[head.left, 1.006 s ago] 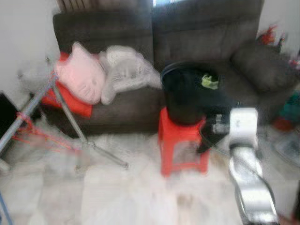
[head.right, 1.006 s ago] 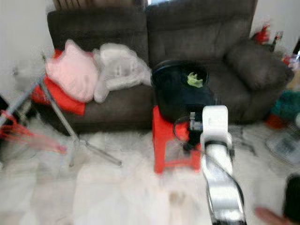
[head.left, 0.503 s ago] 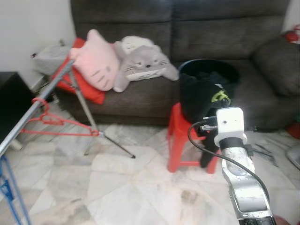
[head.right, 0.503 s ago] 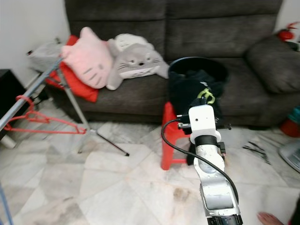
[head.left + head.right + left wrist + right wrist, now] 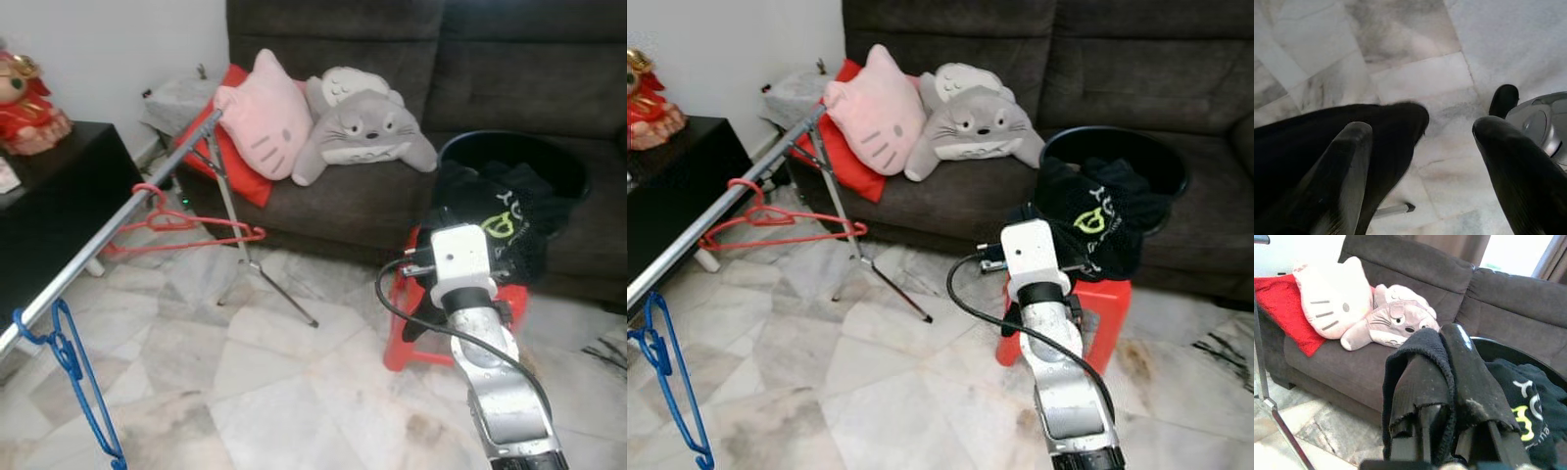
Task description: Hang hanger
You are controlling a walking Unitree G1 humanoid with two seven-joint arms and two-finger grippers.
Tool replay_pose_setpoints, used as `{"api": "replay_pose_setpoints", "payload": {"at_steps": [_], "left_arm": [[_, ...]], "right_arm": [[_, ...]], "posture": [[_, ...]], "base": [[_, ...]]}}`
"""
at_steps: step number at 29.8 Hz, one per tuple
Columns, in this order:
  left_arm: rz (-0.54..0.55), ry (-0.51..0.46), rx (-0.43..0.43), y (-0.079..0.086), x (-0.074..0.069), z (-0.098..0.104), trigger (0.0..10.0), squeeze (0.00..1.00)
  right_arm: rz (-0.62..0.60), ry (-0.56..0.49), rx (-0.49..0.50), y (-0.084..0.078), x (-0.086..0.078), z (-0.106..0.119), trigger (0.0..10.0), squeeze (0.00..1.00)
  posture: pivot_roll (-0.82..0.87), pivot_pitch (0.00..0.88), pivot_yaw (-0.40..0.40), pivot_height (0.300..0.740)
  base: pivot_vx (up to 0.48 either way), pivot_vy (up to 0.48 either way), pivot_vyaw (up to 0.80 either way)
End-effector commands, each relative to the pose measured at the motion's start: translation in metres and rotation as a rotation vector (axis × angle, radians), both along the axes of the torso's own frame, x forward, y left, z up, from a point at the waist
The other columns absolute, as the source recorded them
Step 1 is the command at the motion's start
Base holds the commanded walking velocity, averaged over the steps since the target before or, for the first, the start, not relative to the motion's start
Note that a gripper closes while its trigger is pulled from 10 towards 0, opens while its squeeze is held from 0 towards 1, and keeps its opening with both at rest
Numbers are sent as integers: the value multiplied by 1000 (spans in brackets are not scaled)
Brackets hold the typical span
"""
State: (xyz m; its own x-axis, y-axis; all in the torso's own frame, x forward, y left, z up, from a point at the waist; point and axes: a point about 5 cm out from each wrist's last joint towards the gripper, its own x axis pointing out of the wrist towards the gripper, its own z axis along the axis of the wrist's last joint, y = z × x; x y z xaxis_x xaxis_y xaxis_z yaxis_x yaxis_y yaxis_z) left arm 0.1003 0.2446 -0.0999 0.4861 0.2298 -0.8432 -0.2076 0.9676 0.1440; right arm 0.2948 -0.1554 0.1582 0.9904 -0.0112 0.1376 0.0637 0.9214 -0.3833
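Starting far left of the right gripper: a blue hanger dangles off the near end of the drying-rack rail, and a red hanger hangs further along it, both well apart from that gripper. The wire-thin plastic looks light, stiff and a bit slippery, so the robot would probably do best pinching the straight bottom bar or the neck under the hook. The left gripper hangs spread wide over the marble floor, holding nothing. The right one is pressed together on a piece of black cloth, just in front of the black basket of clothes on the red stool.
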Motion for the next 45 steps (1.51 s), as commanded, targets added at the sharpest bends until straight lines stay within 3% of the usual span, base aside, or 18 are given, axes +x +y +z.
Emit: {"api": "replay_pose_setpoints", "payload": {"at_steps": [1,6,33,41,43,45], "left_arm": [[9,17,7,5,-5,0,10000,0],[-26,30,11,4,-4,0,10000,0],[-9,24,3,4,-5,-1,10000,0],[-10,22,0,3,-5,-1,10000,0],[-11,21,0,2,-5,-1,10000,0],[-10,20,0,2,-5,-1,10000,0]], "right_arm": [[27,-32,6,6,0,9,10000,0],[42,-26,3,8,0,7,10000,0],[67,-14,0,13,1,5,10000,0],[-29,44,89,-3,-3,-7,10000,0],[-73,79,126,-10,-4,-15,10000,0],[-183,148,200,-27,-7,-29,10000,0]], "posture": [[-140,17,95,740],[-141,17,94,740],[-138,3,93,740],[-142,1,90,740],[-142,0,89,740],[-138,0,86,740]], "base": [[0,0,800],[0,-134,800],[0,-13,800],[0,0,800],[0,0,344],[0,0,0]]}}
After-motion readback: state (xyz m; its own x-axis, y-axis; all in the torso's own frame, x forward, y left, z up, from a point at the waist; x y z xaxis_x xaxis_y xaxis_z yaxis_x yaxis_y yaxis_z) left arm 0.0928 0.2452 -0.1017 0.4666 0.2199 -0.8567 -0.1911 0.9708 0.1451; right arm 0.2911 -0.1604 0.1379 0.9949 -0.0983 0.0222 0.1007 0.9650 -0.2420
